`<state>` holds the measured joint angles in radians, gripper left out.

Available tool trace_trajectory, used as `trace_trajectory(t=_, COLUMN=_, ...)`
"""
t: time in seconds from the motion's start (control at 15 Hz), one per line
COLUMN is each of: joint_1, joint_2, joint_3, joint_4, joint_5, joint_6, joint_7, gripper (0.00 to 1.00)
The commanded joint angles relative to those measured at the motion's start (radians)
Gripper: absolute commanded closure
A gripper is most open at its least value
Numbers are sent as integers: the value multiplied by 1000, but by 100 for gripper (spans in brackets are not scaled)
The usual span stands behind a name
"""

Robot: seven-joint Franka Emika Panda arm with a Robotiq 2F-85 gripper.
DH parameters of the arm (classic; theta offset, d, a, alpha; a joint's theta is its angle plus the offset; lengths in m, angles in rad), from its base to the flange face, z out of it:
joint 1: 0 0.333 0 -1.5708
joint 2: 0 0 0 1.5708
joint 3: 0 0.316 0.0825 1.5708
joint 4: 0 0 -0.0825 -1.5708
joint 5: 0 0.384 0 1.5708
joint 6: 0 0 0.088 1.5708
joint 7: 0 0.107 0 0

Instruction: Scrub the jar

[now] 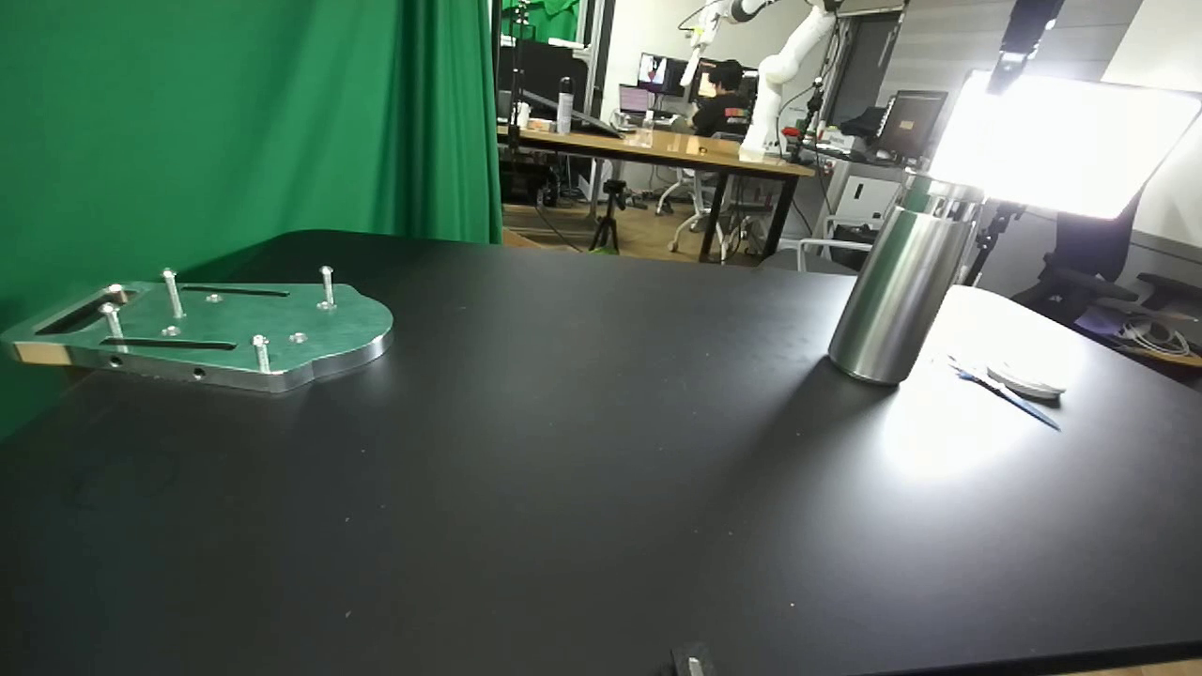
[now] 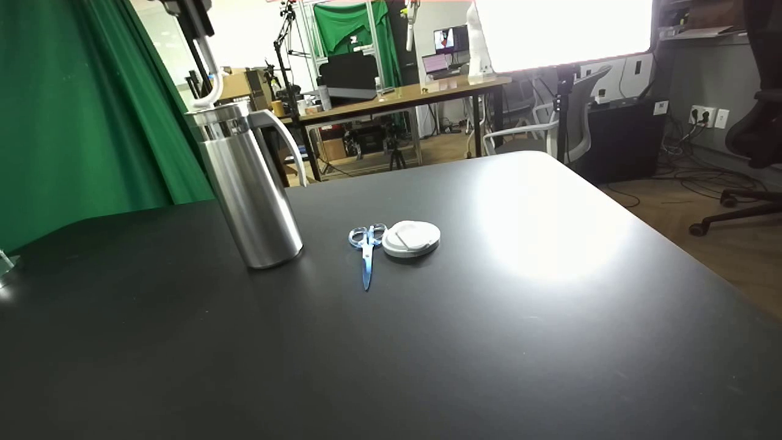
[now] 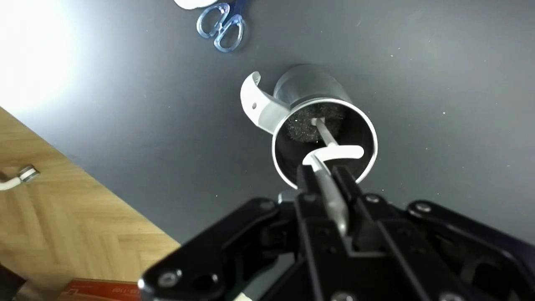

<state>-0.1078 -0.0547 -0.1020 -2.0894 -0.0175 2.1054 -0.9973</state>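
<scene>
The jar (image 2: pixel 250 201) is standing on the counter (image 2: pixel 440 354), its mouth facing up and letting the brush (image 3: pixel 332 152) in from above. In the wrist view the tool (image 3: pixel 326 177) is clamping the brush by its pale stem (image 3: pixel 326 133), fingers (image 3: pixel 307 184) pressing both sides, probably to stop it twisting mid-stroke. The stem is running down through the mouth, and a dark, speckled head (image 3: pixel 301 126) seems to be sitting inside; scrubbing is likely under way. Nothing is visibly bracing the jar, so hard strokes may be risking a tip. Scissors (image 2: pixel 367 253) and what looks like the lid (image 2: pixel 410 238) are lying apart from it, leaving the mouth free.
</scene>
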Motion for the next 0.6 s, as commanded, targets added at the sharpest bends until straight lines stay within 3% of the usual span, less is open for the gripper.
trace_trajectory(t=0.0, joint_1=15, joint_2=-76, joint_3=-2, joint_4=14, joint_5=10, joint_6=-53, joint_7=4, gripper=96)
trace_trajectory(t=0.53, joint_1=33, joint_2=-85, joint_3=-13, joint_4=16, joint_5=12, joint_6=-70, joint_7=0, gripper=96)
